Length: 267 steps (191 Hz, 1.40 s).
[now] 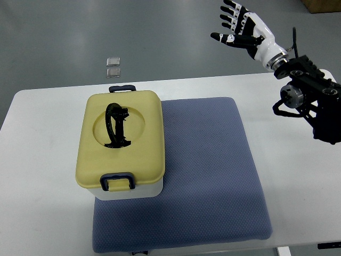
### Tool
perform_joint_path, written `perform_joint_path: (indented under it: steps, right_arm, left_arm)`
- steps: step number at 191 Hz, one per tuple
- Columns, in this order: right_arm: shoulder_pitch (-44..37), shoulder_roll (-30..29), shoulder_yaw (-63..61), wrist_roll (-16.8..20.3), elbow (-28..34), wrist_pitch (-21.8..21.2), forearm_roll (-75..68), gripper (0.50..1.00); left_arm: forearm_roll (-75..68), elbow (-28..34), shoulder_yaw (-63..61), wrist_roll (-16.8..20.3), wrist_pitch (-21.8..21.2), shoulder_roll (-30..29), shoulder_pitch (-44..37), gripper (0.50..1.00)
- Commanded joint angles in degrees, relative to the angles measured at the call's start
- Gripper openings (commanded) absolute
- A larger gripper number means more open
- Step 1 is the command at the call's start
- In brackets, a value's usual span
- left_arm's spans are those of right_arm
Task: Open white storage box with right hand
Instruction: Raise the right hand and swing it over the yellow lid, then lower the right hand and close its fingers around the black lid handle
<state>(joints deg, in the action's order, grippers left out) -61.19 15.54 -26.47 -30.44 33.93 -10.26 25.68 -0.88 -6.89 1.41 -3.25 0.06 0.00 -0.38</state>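
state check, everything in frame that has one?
box: shut, lid on
lid: seated, handle standing up
front latch: down
back latch: down
right hand: open, raised beyond the table, holds nothing

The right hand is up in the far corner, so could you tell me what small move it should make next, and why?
Probably swing the right hand left and down toward the box: its fingers are spread and empty, far from the shut yellow lid.
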Motion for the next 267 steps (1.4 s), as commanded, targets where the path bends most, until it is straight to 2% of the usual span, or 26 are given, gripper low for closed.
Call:
perform_joint_path:
  steps: [1, 37, 66, 81, 96, 121, 169, 204, 237, 267]
  right_arm:
    - [-4.1, 2.0, 0.5, 0.0, 3.8, -2.0, 9.5, 0.915]
    - [-12.1, 3.3, 1.5, -0.8, 7.0, -5.7, 26.3, 0.915]
    - [-14.7, 2.2, 1.6, -0.9, 12.0, -6.4, 35.8, 0.915]
    - [-16.3, 1.9, 2.6, -2.5, 14.8, -6.7, 40.8, 0.915]
    - [-18.2, 0.6, 5.5, -4.5, 17.4, -6.8, 44.3, 0.915]
    - [-21.7, -2.2, 10.9, -4.6, 20.3, -6.8, 48.0, 0.913]
    - [-25.6, -5.5, 19.3, -4.6, 20.8, -6.9, 52.1, 0.913]
    - [-25.7, -6.3, 20.3, -4.6, 20.8, -6.9, 59.2, 0.84]
    - [-25.8, -6.5, 20.4, -4.6, 21.4, -8.6, 60.1, 0.838]
    - [-25.3, -6.7, 20.4, -4.6, 23.4, -9.1, 60.2, 0.795]
  left_arm:
    - [0.0, 0.0, 0.0, 0.0, 0.0, 0.0, -0.1, 1.0]
    - [0.0, -0.1, 0.0, 0.0, 0.0, 0.0, -0.1, 1.0]
    - [0.0, 0.0, 0.0, 0.0, 0.0, 0.0, 0.0, 1.0]
    - [0.0, 0.0, 0.0, 0.0, -0.1, 0.0, 0.0, 1.0]
    - [0.0, 0.0, 0.0, 0.0, -0.1, 0.0, -0.1, 1.0]
    - [0.0, 0.0, 0.0, 0.0, -0.1, 0.0, -0.1, 1.0]
    - [0.0, 0.0, 0.0, 0.0, 0.0, 0.0, -0.1, 1.0]
    - [0.0, 0.0, 0.0, 0.0, 0.0, 0.0, 0.0, 1.0]
    - [0.0, 0.0, 0.0, 0.0, -0.1, 0.0, -0.1, 1.0]
    - [0.0, 0.0, 0.0, 0.0, -0.1, 0.0, 0.0, 1.0]
